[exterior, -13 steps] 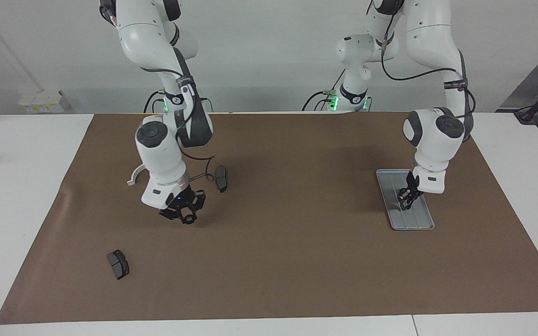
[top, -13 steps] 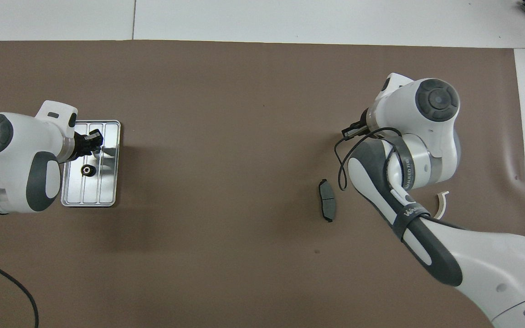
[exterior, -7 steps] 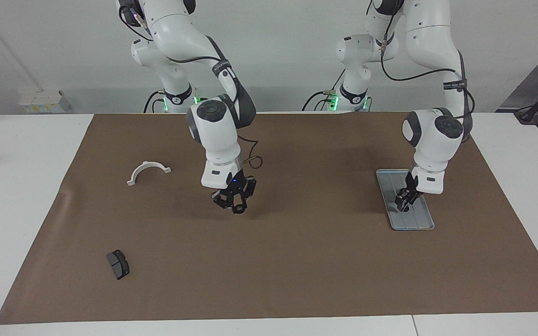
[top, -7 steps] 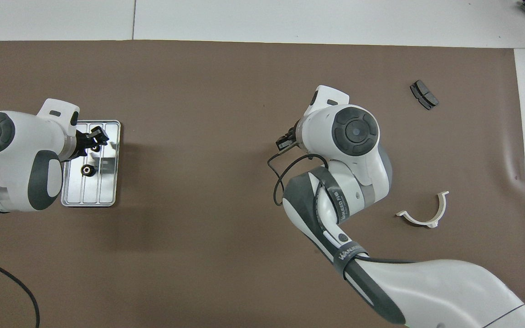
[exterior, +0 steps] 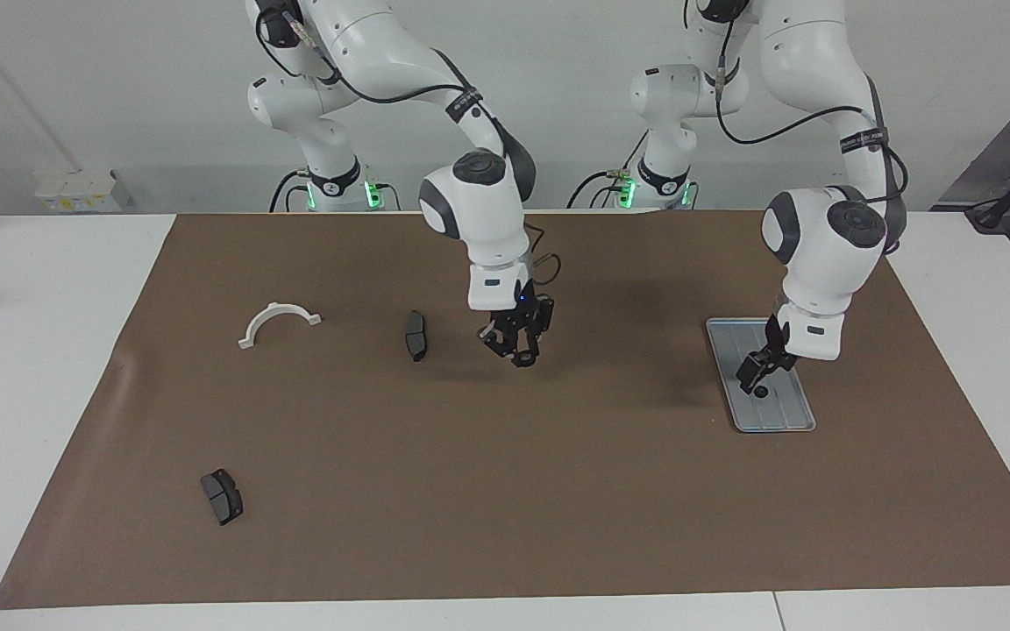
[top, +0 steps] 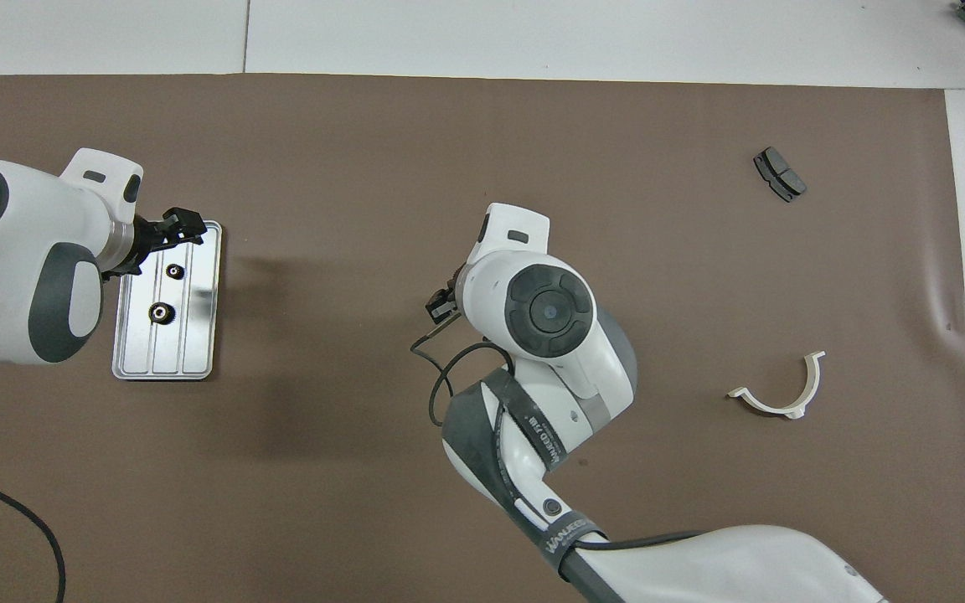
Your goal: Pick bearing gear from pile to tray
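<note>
— Left gripper (exterior: 752, 377) (top: 183, 224) first: where do you see it?
— Over the tray (exterior: 793, 419) (top: 198, 352) at the left arm's end, jaws apart and empty. Two black rings (top: 162, 312) (top: 173, 270) lie in the tray.
— And the right gripper (exterior: 518, 350)?
— Up over the bare mat (exterior: 558, 491) mid-table; you cannot tell its grip. Beside it lie a brake pad (exterior: 416, 335) and the white bracket (exterior: 279, 322); another pad (exterior: 222, 496) lies farthest out.

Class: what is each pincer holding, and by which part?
The left pincer, open over the tray, holds nothing; two gears lie in the tray. The right pincer, over the mat's middle: cannot be told.
</note>
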You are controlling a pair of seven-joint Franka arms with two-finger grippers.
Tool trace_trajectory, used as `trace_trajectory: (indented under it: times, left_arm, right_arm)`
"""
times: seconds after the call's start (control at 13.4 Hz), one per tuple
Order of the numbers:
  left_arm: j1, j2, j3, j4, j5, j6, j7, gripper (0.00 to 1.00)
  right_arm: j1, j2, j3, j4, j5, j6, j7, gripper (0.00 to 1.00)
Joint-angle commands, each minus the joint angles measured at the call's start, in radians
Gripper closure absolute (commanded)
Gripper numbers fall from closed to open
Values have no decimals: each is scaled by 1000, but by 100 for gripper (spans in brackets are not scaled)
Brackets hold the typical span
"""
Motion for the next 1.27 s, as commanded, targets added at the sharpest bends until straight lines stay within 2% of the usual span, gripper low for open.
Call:
trace_trajectory:
  times: [0.0, 0.15, 0.22, 0.3, 0.37, 0.52, 0.67, 0.89, 1.12, 1.19]
  left_arm:
    - [-16, 4, -6, 106, -30, -123, -18, 0]
    - [-57, 7, -8, 143, -54, -138, -101, 0]
    - [-76, 7, -8, 141, -54, -125, -147, 0]
    - [-85, 7, -9, 141, -53, -121, -161, 0]
    - [-98, 7, -9, 138, -54, -115, -163, 0]
    - [-113, 7, -9, 132, -54, -100, -192, 0]
    - [-140, 7, -8, 115, -53, -72, -253, 0]
    - [-212, 34, -6, 83, -44, 7, -433, 0]
    - [-297, 97, -5, 71, 13, 47, -596, 0]
    - [-329, 129, -5, 69, 44, 75, -664, 0]
  right_arm:
    - [22, 66, -5, 3, 16, 95, 23, 78]
    - [20, 75, -4, 3, 14, 117, 23, 69]
    - [23, 75, -4, 3, 14, 117, 26, 57]
    - [25, 75, -5, 3, 14, 115, 40, 41]
    - [25, 75, -5, 3, 14, 109, 54, 31]
    - [23, 73, -5, 8, 16, 98, 74, 25]
    - [0, 54, -13, 14, 19, 34, 74, 25]
    - [-95, -60, -15, 43, 19, -183, 66, 23]
    - [-191, -155, -15, 60, 20, -369, 60, 23]
    - [-228, -189, -15, 60, 20, -409, 62, 19]
